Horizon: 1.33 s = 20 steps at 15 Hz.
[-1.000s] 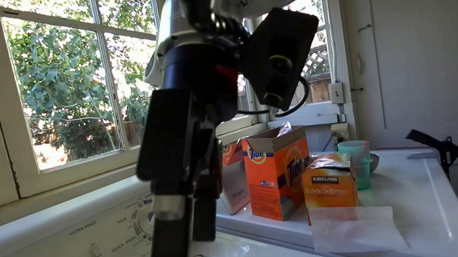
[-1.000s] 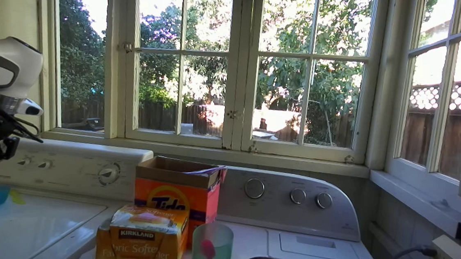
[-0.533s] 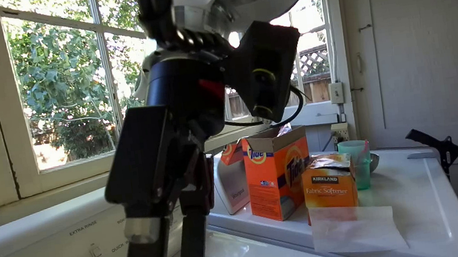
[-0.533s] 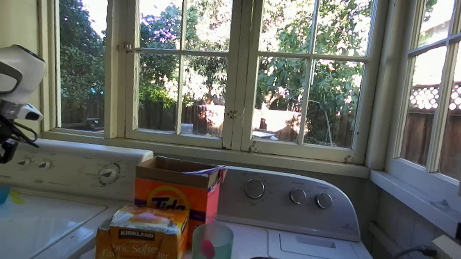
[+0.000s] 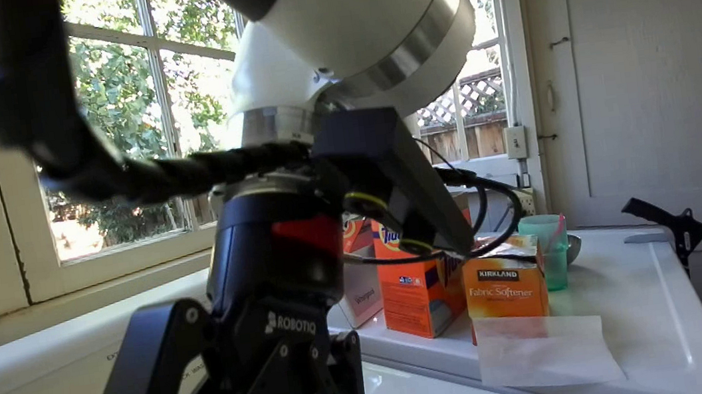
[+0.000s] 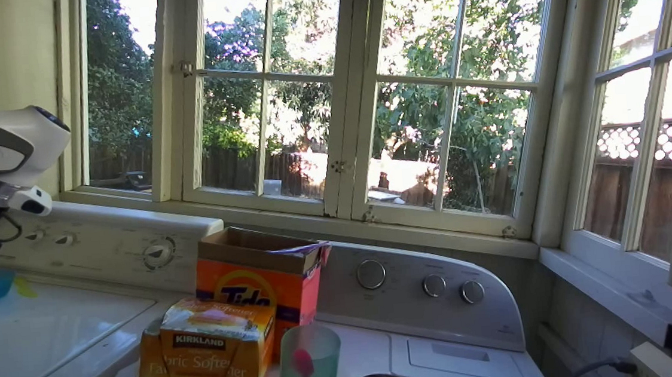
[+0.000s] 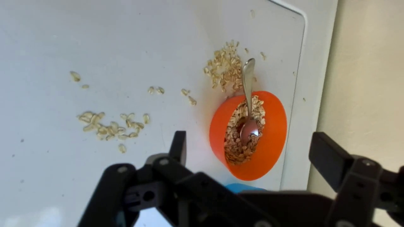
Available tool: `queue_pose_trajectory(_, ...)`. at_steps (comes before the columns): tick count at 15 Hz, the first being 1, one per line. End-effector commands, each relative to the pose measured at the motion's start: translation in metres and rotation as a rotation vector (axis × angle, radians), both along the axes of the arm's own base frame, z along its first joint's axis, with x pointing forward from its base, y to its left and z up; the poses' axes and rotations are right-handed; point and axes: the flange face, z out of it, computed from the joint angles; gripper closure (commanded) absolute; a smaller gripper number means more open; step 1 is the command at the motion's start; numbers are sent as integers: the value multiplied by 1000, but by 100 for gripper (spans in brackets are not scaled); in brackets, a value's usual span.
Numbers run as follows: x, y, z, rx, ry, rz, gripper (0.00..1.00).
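Gripper [image 7: 248, 145]: We find it spread wide and holding nothing, its fingers [image 7: 179, 146] to either side of the bowl in the wrist view; how high it hangs, we cannot tell.
Orange bowl [image 7: 274, 135]: Laden with oats [image 7: 235, 148], it sits near the tabletop [image 7: 142, 41] edge that runs down the right of the wrist view.
Spoon [image 7: 248, 94]: Its head rests in the oats, its handle crossing the rim toward the end of the tabletop where the rounded corner shows.
Approach: We judge this a moment of lining up over the bowl; a slow, level descent with equal room on both sides serves us best.
Edge side: One fingertip appears past the tabletop edge, so we watch that side for a bump.
Grip: The rim looks thin to us and may flex; gentle pressure, clear of the handle, should keep oats from jumping.
Spilled oats [image 7: 233, 71]: A heap lies by the handle, more well in from that edge.
Blue dish [image 7: 241, 187]: Mostly hidden behind the gripper, it lies near the bowl, and we allow it clearance.
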Motion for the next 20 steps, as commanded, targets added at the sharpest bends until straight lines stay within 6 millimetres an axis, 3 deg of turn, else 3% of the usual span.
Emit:
queue_pose_trajectory(1, 0, 2, -6, -3, 21, -14, 0)
queue_pose_trajectory(3, 0, 3, -12, -6, 38, -27, 0)
queue_pose_trajectory(10, 19, 14, -25, -93, 112, -394, 0)
queue_pose_trajectory(20, 12, 54, -61, -173, 243, -243, 0)
